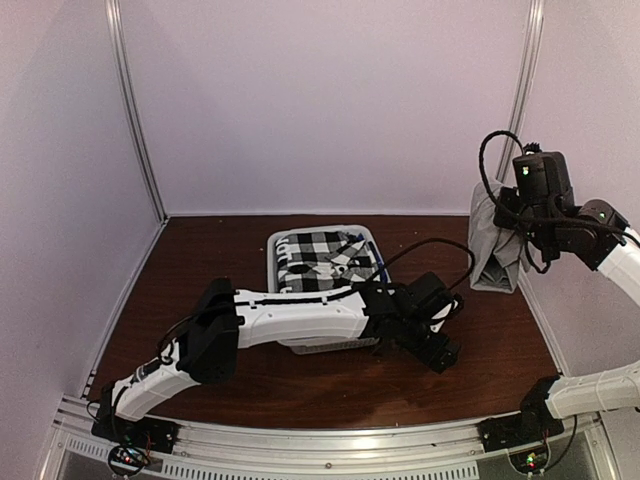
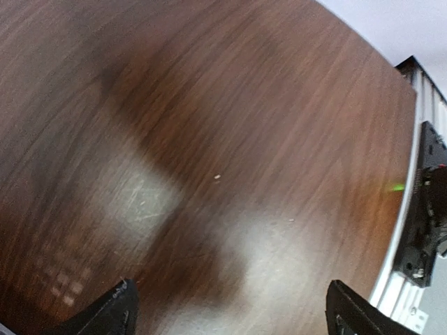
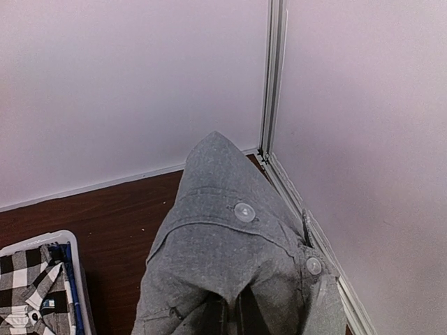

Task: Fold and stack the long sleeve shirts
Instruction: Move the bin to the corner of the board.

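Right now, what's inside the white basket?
The black-and-white checked shirt, crumpled, fills the basket. Anything beneath it is covered, and the left arm hides the basket's near edge.

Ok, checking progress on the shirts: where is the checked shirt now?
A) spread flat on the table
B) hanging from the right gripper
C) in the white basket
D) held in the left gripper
C: the checked shirt lies bundled in the white basket; the right gripper holds up the grey shirt.
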